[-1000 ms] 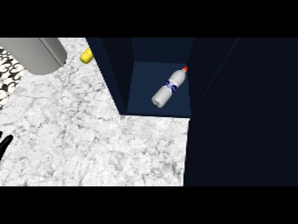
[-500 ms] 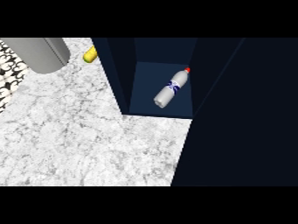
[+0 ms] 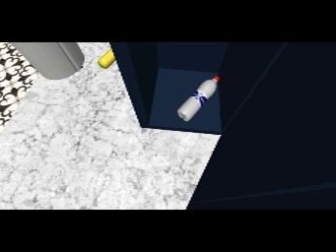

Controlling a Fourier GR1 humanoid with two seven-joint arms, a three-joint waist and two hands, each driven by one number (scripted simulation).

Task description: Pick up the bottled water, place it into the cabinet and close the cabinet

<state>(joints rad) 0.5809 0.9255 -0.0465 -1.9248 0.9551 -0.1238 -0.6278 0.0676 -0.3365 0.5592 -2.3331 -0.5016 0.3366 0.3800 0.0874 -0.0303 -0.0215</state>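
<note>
Bottle [image 3: 198, 99] is lying on its side inside the cabinet [image 3: 143, 74], already placed, door looking open; no hands showing, so finger state unknown.

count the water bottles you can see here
1. A white plastic water bottle with a red cap lies on its side inside the dark blue cabinet. The cabinet's dark panels may hide others.
</note>
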